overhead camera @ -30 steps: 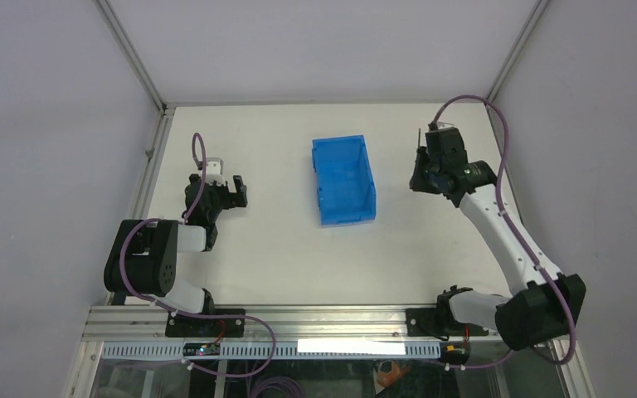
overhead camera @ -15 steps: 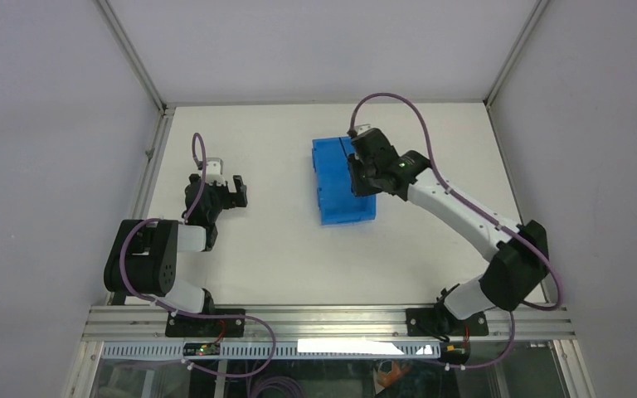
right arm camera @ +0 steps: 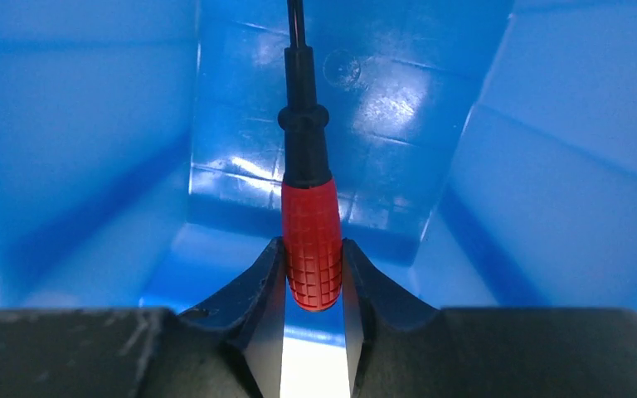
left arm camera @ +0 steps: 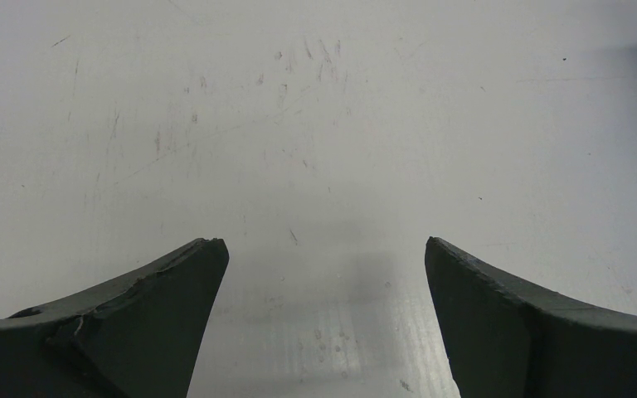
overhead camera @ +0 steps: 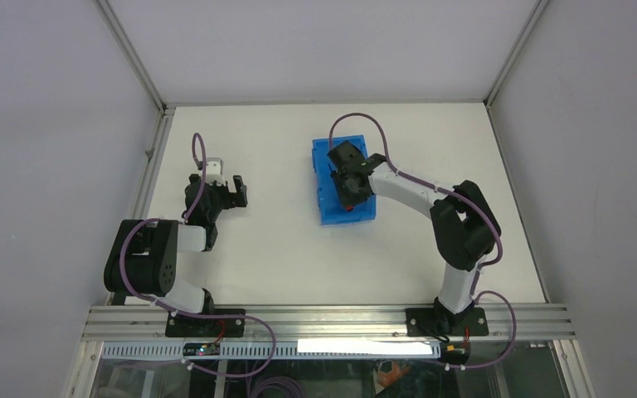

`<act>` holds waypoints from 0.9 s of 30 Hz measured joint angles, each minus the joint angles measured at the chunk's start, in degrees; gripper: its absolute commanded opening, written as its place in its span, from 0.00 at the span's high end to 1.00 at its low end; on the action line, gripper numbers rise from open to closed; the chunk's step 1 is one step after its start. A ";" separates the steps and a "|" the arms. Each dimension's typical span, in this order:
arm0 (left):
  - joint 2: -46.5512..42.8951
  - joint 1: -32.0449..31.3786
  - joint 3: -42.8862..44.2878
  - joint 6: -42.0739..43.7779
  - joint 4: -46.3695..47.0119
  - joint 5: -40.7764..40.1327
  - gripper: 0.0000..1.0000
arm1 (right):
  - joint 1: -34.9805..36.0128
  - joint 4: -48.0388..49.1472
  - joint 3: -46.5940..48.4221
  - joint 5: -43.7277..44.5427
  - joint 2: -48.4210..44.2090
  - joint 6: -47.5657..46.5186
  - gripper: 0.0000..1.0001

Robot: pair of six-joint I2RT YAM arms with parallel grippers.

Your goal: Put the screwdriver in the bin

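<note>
The blue bin [overhead camera: 327, 182] stands mid-table; in the right wrist view its walls and floor [right arm camera: 99, 133] fill the frame. My right gripper [overhead camera: 350, 192] hangs inside the bin's opening. It is shut on the red handle of the screwdriver [right arm camera: 311, 240], whose black shaft points away toward the bin's far end. A bit of red handle [overhead camera: 347, 208] shows under the gripper in the top view. My left gripper [overhead camera: 234, 192] rests open and empty over bare table at the left, far from the bin; its fingers [left arm camera: 158, 307] stand wide apart.
White tabletop with metal frame rails along the left edge [overhead camera: 151, 157] and near edge [overhead camera: 323, 319]. Grey walls enclose the back and sides. The right arm's elbow [overhead camera: 464, 228] stands to the right of the bin.
My right arm swung from the table's far right leftward over the bin and lowered into it, carrying the screwdriver. The left arm has not moved.
</note>
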 measured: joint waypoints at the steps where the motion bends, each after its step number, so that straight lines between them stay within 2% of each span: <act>1: 0.00 0.00 0.00 0.00 0.00 0.00 0.01 | 0.00 0.20 0.00 -0.09 0.70 0.00 0.68; 7: 0.00 0.00 0.00 0.00 0.00 0.00 0.01 | 0.00 0.70 1.73 0.33 3.69 0.07 0.52; 14: 0.00 0.00 0.00 0.00 0.00 0.00 0.01 | 0.00 0.48 5.14 1.14 3.80 0.09 0.51; 17: 0.00 0.00 0.00 0.00 0.00 0.00 0.01 | 0.00 0.07 6.45 2.71 3.06 0.04 0.46; 19: 0.00 0.00 0.00 0.00 0.00 0.00 0.01 | -0.02 -0.76 6.43 4.00 1.20 0.00 0.33; 20: 0.00 0.00 0.00 0.00 0.00 0.00 0.01 | -0.07 -1.31 6.43 4.98 -0.42 -0.22 0.23; 21: 0.00 0.00 0.00 0.00 0.00 0.00 0.01 | -0.20 -1.60 6.43 5.70 -1.88 -0.28 0.05; 22: 0.00 0.00 0.00 0.00 0.00 0.00 0.01 | -0.46 -2.12 6.40 6.75 -4.42 -0.98 0.01; 25: 0.00 0.00 0.00 0.00 0.00 0.00 0.01 | -2.89 -2.32 5.86 8.15 -11.10 -1.64 0.01; 27: 0.00 0.00 0.00 0.00 0.00 0.00 0.01 | -7.89 -2.05 3.78 8.44 -17.68 -2.16 0.01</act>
